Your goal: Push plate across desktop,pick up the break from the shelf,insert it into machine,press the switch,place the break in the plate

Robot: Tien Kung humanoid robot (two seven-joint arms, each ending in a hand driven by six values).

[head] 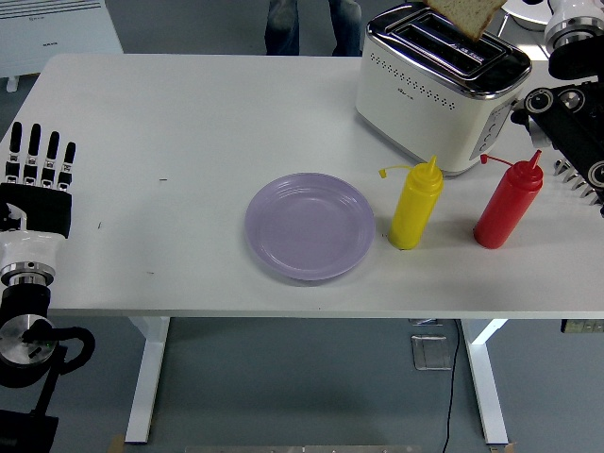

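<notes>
Hovering porous bread slice (464, 13) over glossy toaster (442, 87)

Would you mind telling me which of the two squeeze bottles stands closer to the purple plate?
The yellow bottle. It stands just right of the plate, while the red bottle is farther right, beyond the yellow one.

We can read no text here: a small dark mark on the toaster (442, 87) side and a dark grey logo on the white unit (58, 25) past the tabletop's far left corner are too tiny.
</notes>
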